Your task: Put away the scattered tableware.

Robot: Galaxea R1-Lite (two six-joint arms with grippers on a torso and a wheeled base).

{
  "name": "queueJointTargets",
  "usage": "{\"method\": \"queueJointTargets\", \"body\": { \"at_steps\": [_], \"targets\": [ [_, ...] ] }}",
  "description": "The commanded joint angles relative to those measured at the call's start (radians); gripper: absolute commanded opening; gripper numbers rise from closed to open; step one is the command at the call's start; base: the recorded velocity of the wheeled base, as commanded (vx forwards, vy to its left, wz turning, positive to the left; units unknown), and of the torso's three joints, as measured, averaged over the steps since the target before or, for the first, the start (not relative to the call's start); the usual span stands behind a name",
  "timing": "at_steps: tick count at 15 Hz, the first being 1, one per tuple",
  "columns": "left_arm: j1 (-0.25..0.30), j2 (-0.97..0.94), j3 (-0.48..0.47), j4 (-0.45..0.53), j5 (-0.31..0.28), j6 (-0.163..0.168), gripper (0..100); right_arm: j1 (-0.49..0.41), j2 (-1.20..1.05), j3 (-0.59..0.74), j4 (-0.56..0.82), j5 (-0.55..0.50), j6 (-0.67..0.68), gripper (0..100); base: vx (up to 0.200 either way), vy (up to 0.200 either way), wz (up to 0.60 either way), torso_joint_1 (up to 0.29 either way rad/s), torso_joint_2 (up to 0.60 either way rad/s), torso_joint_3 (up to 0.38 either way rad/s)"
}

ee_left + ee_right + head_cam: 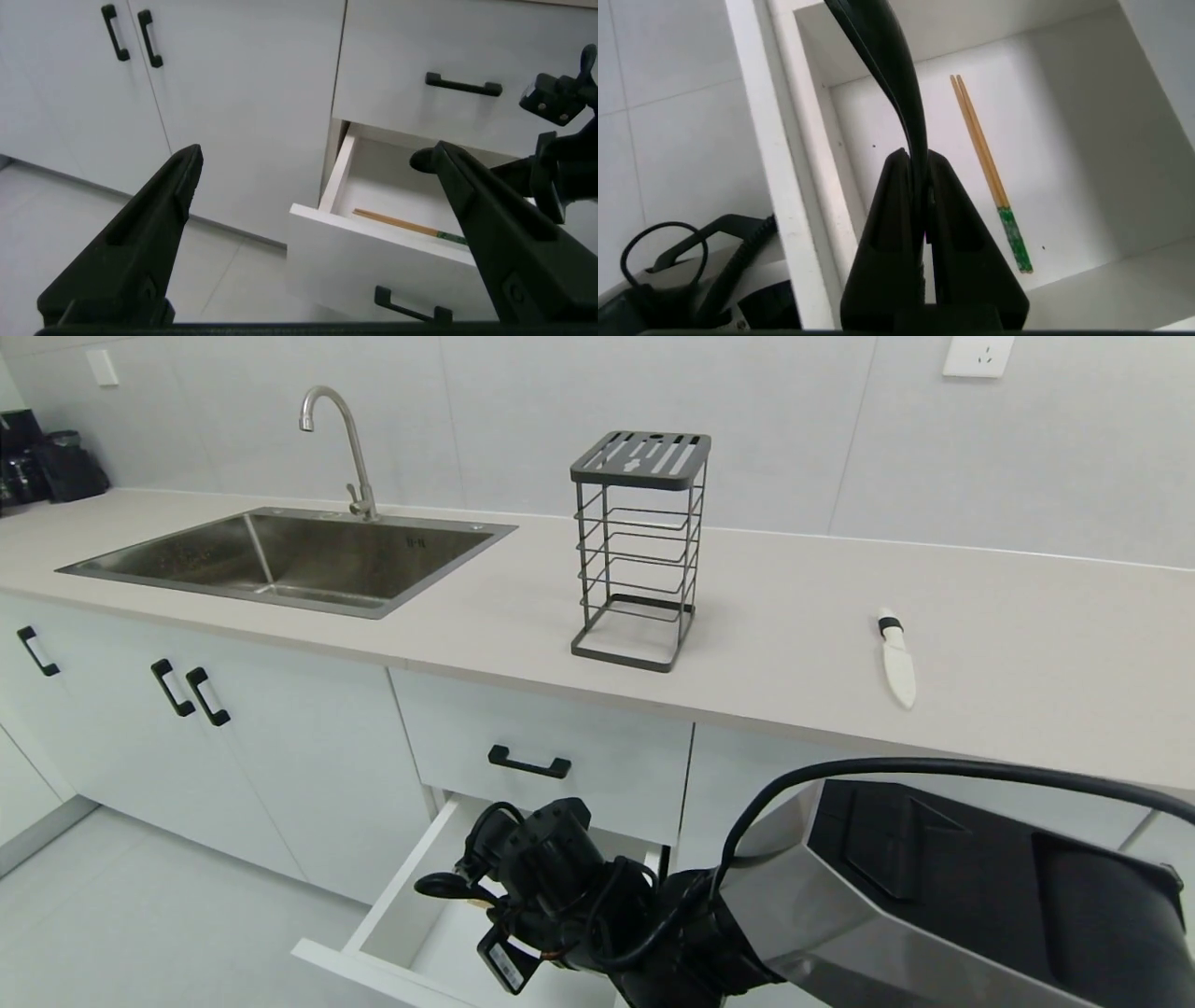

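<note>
Two wooden chopsticks (pixel 985 168), green at one end, lay side by side on the white floor of the open drawer (pixel 771 140). The right gripper (pixel 918 173) was clamped tight on the handle of a glossy black spoon (pixel 887 65), a slim curved piece that widened toward its bowl and hung above the drawer's inside, apart from the chopsticks.

In the head view, at the lower centre of the frame, that same claw held the spoon over the drawer, the dark bowl sticking out toward the left. A small white tag (pixel 504 966) dangled from the wrist; its print was too small to read, as was a faint mark on the far rim of the sink (pixel 224 595) at upper left.

Only the head view took in the counter (pixel 1027 644): a white knife (pixel 897 658) with a black band lay at centre right, well apart from a dark wire rack (pixel 639 551) standing upright at centre, and a faucet (pixel 345 439) curved over the sink.

The left wrist view showed the left gripper (pixel 318 154) with its fingers spread wide and holding nothing, out in front of the cabinet, with the drawer beyond it.
</note>
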Motion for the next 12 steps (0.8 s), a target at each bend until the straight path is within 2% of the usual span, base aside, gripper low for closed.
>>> {"method": "queueJointTargets", "body": {
  "at_steps": [1, 7, 12],
  "targets": [
    [0.0, 0.001, 0.0, -0.001, 0.0, 0.0, 100, -0.015, 0.001, 0.0, 0.0, 0.0, -0.012, 0, 0.0, 0.0, 0.0, -0.027, 0.05, 0.032],
    [0.0, 0.001, 0.0, -0.001, 0.0, 0.0, 100, -0.016, 0.021, -0.004, 0.0, -0.006, -0.013, 0, 0.0, 0.0, 0.0, -0.078, 0.14, 0.06],
    [0.0, 0.001, 0.0, -0.001, 0.0, 0.0, 100, -0.021, 0.03, -0.009, 0.0, -0.013, -0.013, 0, 0.0, 0.0, 0.0, -0.146, 0.24, 0.09]
  ]
}}
